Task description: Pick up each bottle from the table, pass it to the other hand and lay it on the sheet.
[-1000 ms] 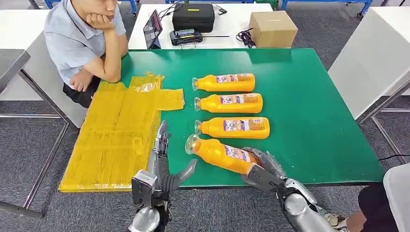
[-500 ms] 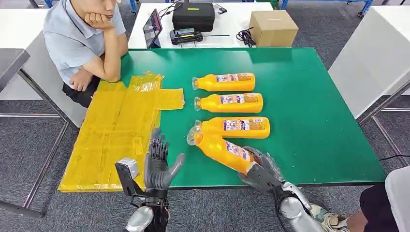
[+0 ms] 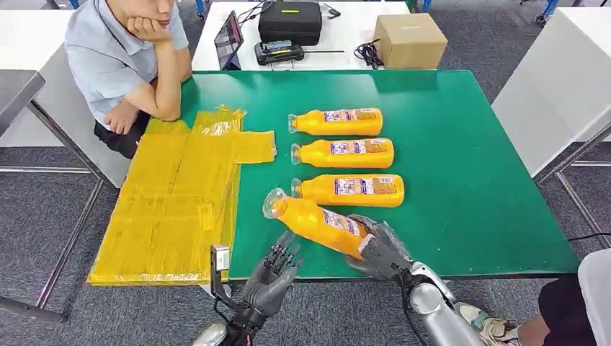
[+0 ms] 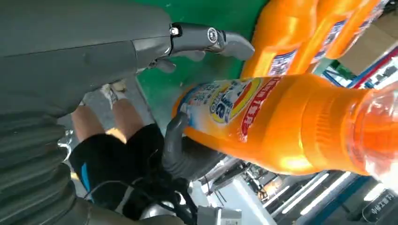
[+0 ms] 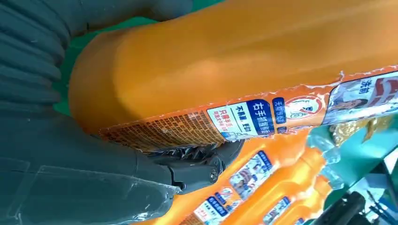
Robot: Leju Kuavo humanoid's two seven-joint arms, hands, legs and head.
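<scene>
My right hand (image 3: 378,249) grips the base of an orange bottle (image 3: 310,222), which is lifted off the green table (image 3: 468,144) and tilted, its clear cap toward the yellow sheet (image 3: 173,202). In the right wrist view the bottle (image 5: 244,61) lies across my right hand (image 5: 94,178). My left hand (image 3: 272,277) hangs at the table's front edge just below the bottle's cap end, fingers apart and holding nothing. The left wrist view shows the bottle (image 4: 281,122) close in front of my left hand (image 4: 202,40). Three more orange bottles (image 3: 337,122), (image 3: 344,153), (image 3: 349,189) lie in a row on the table.
A person (image 3: 122,65) sits at the table's far left corner, elbow on the table beside the sheet. Behind stand a white table with a black case (image 3: 288,21), a cardboard box (image 3: 409,40) and a tablet (image 3: 229,42). The table's right half is bare green.
My right hand has raised the bottle and swung its cap end left toward the sheet. My left hand has dropped from above the sheet's edge to the table's front edge and turned under the bottle.
</scene>
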